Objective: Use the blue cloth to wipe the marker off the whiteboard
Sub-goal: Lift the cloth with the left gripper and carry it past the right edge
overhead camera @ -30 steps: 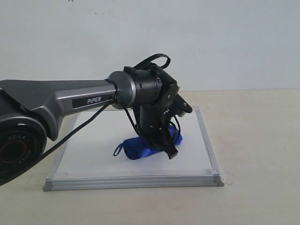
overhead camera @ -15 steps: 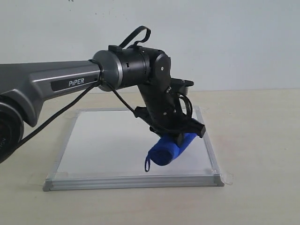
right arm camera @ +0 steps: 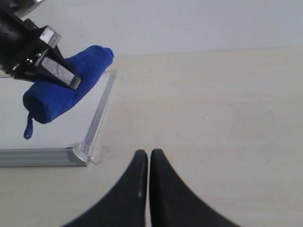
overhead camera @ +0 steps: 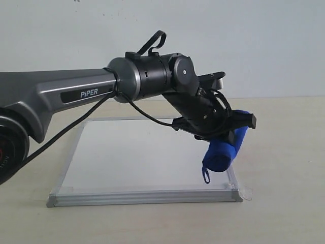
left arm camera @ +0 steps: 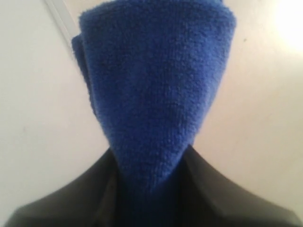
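Note:
The whiteboard [overhead camera: 132,152] lies flat on the table, white with a silvery frame. Its visible surface shows no red marker lines. My left gripper [overhead camera: 229,133] is shut on the blue cloth [overhead camera: 225,148], a fuzzy blue roll held in the air over the board's right edge, tilted, with its loop hanging down. In the left wrist view the blue cloth [left arm camera: 156,94] fills the space between the dark jaws. My right gripper [right arm camera: 149,156] is shut and holds nothing, low over the table to the right of the whiteboard [right arm camera: 52,130] and apart from the blue cloth [right arm camera: 66,92].
The board sits on a pale wooden table [overhead camera: 284,168] before a white wall. A clear tape tab [overhead camera: 247,193] sticks out at the board's front right corner. The left arm's grey link [overhead camera: 61,94] and black cable reach over the board's left half.
The left gripper has carried the cloth from the board's middle to its right edge, lifting it off the surface. The roll turned, so its loop now hangs down.

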`<state>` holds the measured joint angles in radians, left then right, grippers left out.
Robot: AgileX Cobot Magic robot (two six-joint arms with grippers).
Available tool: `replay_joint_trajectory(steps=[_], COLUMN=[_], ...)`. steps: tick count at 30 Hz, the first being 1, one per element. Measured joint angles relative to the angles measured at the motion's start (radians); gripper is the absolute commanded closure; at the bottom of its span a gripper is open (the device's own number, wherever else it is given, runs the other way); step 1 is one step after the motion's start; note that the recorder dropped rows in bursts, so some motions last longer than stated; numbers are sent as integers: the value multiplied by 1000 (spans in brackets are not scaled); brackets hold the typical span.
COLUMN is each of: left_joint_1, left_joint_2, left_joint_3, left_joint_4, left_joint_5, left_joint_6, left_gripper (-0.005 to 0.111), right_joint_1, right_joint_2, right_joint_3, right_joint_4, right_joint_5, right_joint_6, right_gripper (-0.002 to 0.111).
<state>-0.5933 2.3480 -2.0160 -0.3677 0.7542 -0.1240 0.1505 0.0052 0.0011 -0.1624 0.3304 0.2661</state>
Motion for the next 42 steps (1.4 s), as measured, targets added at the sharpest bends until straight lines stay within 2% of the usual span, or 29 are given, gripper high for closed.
replay_joint_trajectory(steps=[4,8,14,25,42], left_joint_1=[0,0,0,-34,-42], left_joint_2=[0,0,40,93,111], left_joint_3=[0,0,0,0,67], left_joint_4=[-40,-157,-283,-296,-297], left_joint_5=[-102,-198,-261,-382,-378], left_joint_6=[-79,-114,-136,-188,-251], left_gripper=[103,103,103,103,103], right_joint_1=[0,0,0,0,0], right_joint_2=[0,0,0,0,0], right_joint_3=[0,0,0,0,0], right_joint_4=[0,0,0,0,0], right_joint_5=[0,0,0,0,0], right_joint_6=[0,0,0,0,0], right_gripper=[107,107,107,107,107])
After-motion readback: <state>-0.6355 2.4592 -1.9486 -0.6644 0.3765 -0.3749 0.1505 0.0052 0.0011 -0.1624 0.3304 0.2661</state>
